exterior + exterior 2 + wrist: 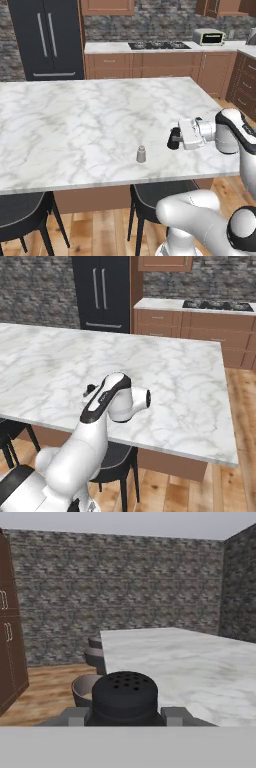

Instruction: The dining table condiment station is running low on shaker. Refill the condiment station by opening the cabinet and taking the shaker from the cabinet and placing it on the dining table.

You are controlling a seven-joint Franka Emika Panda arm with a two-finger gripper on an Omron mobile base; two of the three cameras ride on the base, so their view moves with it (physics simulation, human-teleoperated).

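The dining table [75, 115] is showing a white marble top veined in grey, over a brown wooden base. A pale grey shaker [141, 154] is standing near the table's front edge. The shaker [124, 698] in the pincer [173, 138] is showing black, its top dotted with small holes. The arm [95, 431] is showing white with dark joints. The stools [22, 212] are looking black, the floor [100, 232] warm wood, the walls [120, 587] grey stone, the fridge [47, 37] black

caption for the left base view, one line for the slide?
Pincer shut on the black shaker above the dining table, right of a pale grey shaker.
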